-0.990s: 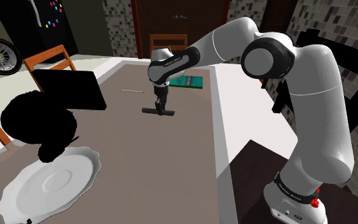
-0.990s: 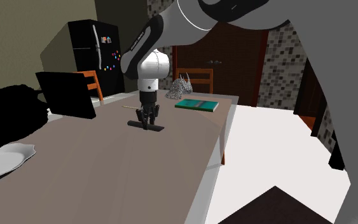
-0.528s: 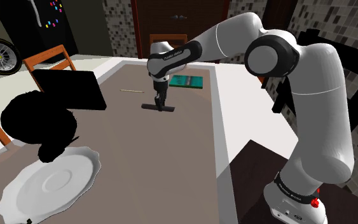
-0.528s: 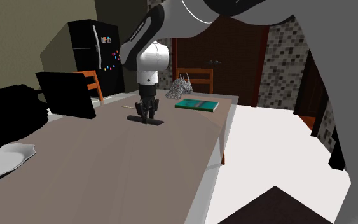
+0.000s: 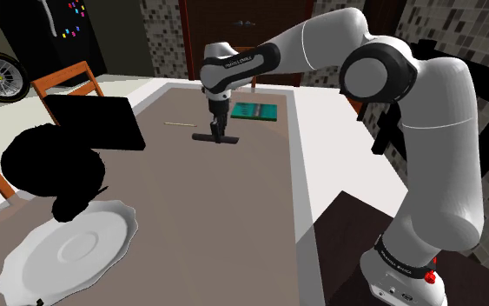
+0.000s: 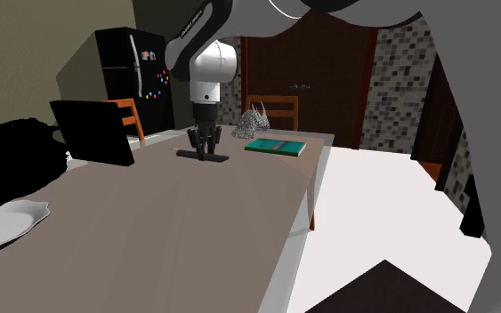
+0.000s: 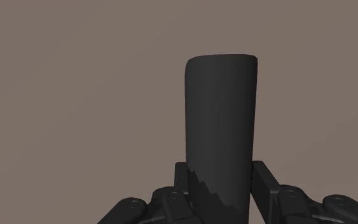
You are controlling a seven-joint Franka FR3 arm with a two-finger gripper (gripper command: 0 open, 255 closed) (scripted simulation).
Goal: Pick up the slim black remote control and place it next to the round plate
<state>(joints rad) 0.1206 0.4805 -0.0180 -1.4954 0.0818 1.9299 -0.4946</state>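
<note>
A slim black remote [image 5: 206, 137] hangs level a little above the brown table [image 5: 234, 209], near its far end, with my gripper [image 5: 215, 134] shut on its middle. The wrist view has the remote [image 7: 222, 121] sticking out between the two fingers [image 7: 182, 177], which clasp its sides. Seen from the second exterior view, the remote [image 6: 187, 153] sits under the gripper [image 6: 204, 151], off the tabletop. The round white plate [image 5: 73, 248] lies at the table's near corner on the shoulder view's left, far from the gripper; its edge [image 6: 4, 227] shows too.
A black flat panel [image 5: 95, 122] leans beside a black lumpy shape [image 5: 47, 169] between the gripper and the plate. A teal book [image 5: 254, 110] and a thin stick [image 5: 180, 124] lie near the far end. A silvery spiky object [image 6: 255, 122] and wooden chairs [image 5: 67, 80] stand around.
The gripper has risen with the remote, lifting it off the table and carrying it slightly toward the far end. The grip stayed shut.
</note>
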